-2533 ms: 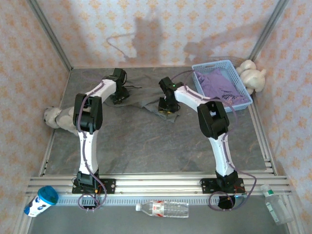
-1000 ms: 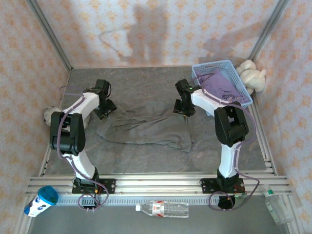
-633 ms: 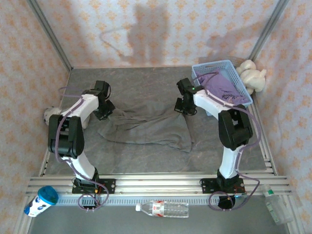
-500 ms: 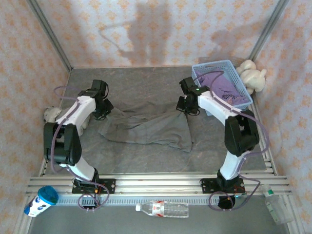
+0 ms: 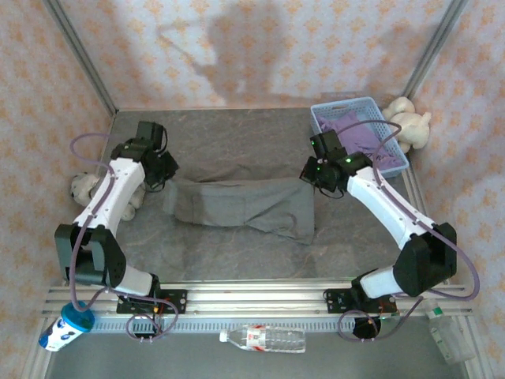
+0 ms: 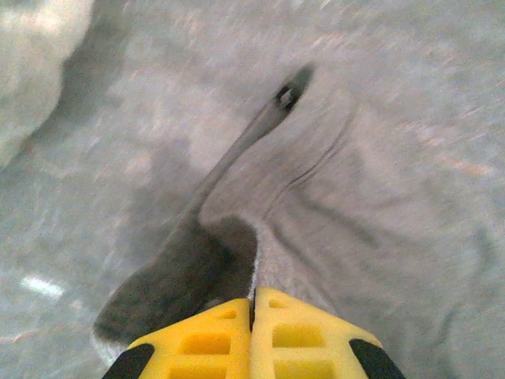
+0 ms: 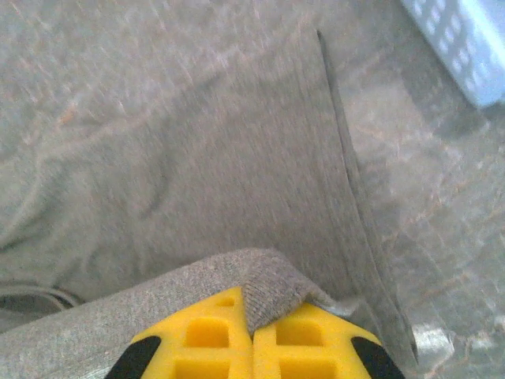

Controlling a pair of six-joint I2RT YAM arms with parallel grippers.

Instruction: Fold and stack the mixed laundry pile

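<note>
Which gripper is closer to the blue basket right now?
Right. The right gripper sits just beside the blue basket; the left gripper is far off, at the opposite end of the grey garment.

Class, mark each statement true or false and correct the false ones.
1. The grey garment lies spread between the arms. True.
2. The purple T-shirt lies folded on top of it. False: the purple T-shirt sits in the blue basket.
3. The left gripper and right gripper are each shut on the grey garment. True.
4. The blue basket stands at the near left corner. False: far right corner.
</note>
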